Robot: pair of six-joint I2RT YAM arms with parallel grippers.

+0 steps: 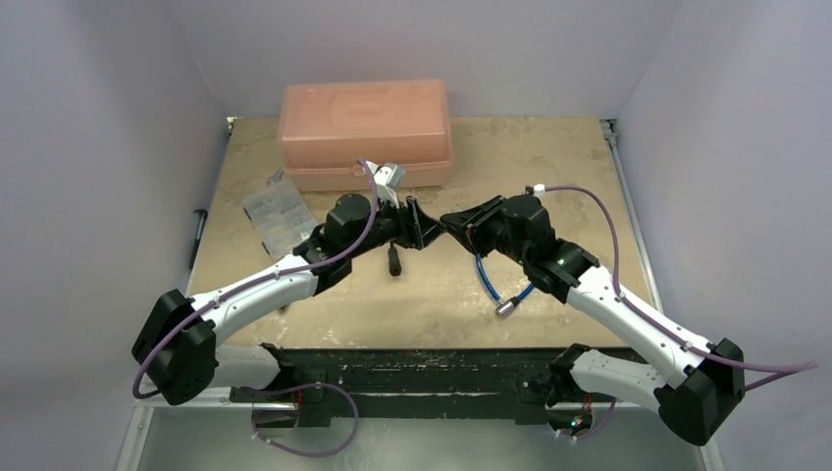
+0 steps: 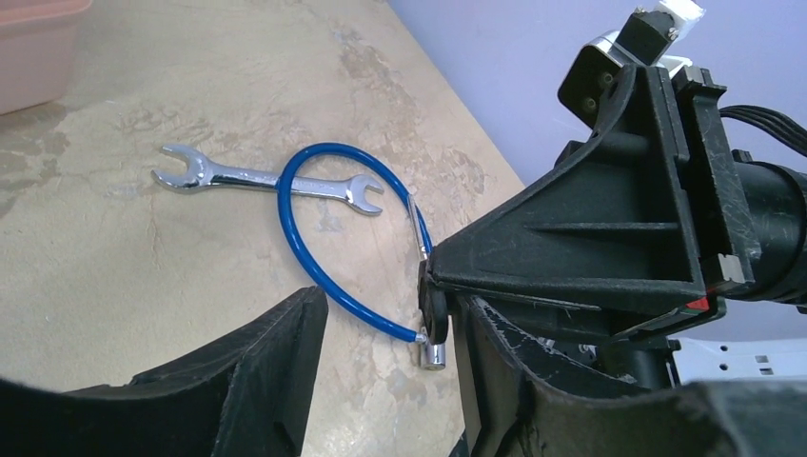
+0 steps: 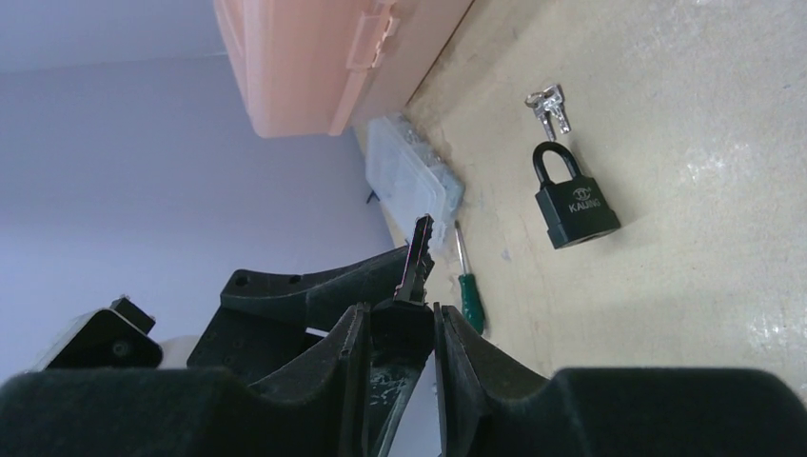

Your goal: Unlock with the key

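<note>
My right gripper (image 3: 400, 322) pinches the key (image 3: 416, 252) by its black head, blade outward; my left gripper (image 2: 385, 319) gapes empty opposite. Beyond them, mottled beige tabletop (image 3: 685, 286) and lilac walls (image 3: 143, 190).

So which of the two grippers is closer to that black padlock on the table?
Left. The left gripper hangs just beyond the padlock, a little to its right; the right gripper, pinching the key, is farther right.
</note>
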